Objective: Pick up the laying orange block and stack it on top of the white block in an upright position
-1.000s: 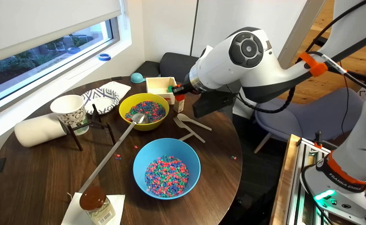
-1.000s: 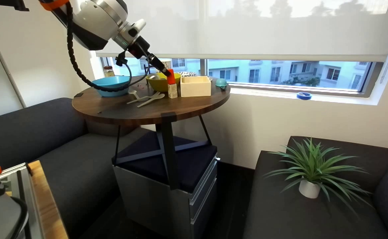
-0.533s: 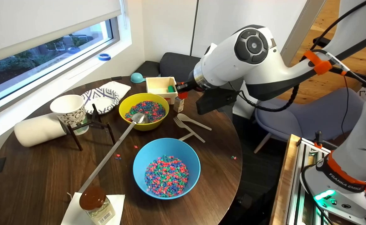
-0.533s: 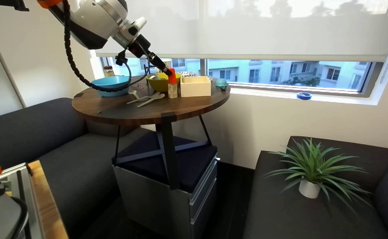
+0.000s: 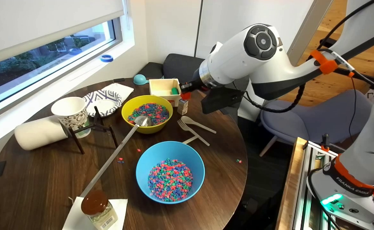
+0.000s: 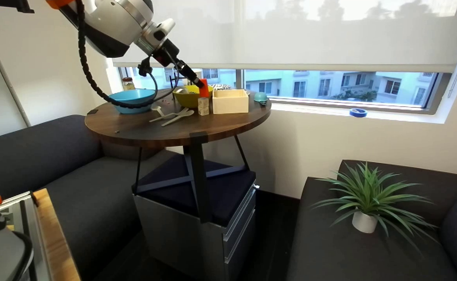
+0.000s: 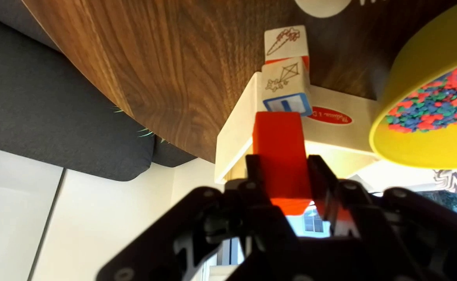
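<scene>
The orange block (image 7: 277, 134) stands roughly upright between the fingers of my gripper (image 7: 283, 163), which is shut on its sides. In both exterior views the orange block (image 6: 204, 88) (image 5: 185, 95) is directly above the white block (image 6: 203, 106) (image 5: 183, 107). It sits slightly to the right of the white block's middle in an exterior view. I cannot tell whether the two touch. In the wrist view the white block is two stacked picture cubes, a kite cube (image 7: 285, 80) and a carrot cube (image 7: 286, 42). My gripper hides part of the orange block.
A pale wooden box (image 6: 230, 103) with a green piece (image 5: 175, 91) inside stands beside the white block. A yellow bowl (image 5: 147, 129) of small bits is close by. Wooden cutlery (image 5: 199, 125) lies in front. A blue bowl (image 5: 144, 163) is nearer the table's front.
My gripper has moved a little up and to the right in both exterior views, carrying the orange block. More of the white block's top now shows. The white block has not moved.
</scene>
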Robot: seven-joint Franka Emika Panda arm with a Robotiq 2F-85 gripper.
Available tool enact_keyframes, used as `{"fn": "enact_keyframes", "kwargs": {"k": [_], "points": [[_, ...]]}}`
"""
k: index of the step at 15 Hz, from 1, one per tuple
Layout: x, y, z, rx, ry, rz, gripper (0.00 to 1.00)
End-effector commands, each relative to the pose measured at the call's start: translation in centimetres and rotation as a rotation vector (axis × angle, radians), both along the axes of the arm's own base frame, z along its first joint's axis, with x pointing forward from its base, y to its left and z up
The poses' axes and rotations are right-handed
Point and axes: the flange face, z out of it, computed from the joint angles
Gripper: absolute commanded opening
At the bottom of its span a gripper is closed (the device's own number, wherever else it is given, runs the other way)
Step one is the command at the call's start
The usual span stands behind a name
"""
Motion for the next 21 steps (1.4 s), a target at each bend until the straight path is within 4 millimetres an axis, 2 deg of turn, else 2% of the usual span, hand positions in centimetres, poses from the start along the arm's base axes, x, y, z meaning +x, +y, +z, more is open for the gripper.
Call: {"fn": "enact_keyframes", "kwargs": {"k": [1, 12, 21], "points": [[-0.22, -0.61, -0.09, 0.01, 0.003, 0.036, 0.08], [-0.37, -0.29, -0.13, -0.011, 0.039, 0.155, 0.08], [-0.89, -0.56, -0.74, -0.027, 0.068, 0.185, 0.08]]}}
